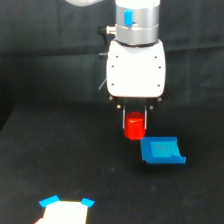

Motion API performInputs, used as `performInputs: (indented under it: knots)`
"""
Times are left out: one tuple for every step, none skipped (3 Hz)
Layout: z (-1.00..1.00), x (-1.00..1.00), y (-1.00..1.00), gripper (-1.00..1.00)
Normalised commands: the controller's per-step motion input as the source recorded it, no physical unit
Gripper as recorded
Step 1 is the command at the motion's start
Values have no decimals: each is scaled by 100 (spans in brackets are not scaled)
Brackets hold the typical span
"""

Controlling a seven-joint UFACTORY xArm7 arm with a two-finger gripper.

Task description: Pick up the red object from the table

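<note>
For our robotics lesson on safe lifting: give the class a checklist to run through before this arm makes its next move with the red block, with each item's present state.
1. Red object sits between the jaws of the gripper: ok.
2. Jaws firmly closed on it: cannot tell.
3. Red object clear of the table: cannot tell.
4. Blue piece apart from the red object: cannot tell, their edges nearly meet.
5. White and blue item away from the gripper: ok.

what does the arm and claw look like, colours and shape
The arm's wrist is a silver-grey metal cylinder with a small blue patch on it. Below sits a boxy white housing with rounded corners and small dark screw dots. The claw has two thin metallic fingers.
</note>
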Motion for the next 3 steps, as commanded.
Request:
performInputs:
  knots:
    - [14,-3,-44,-100]
    - [-53,-12,24,-100]
    - [84,16,43,-34]
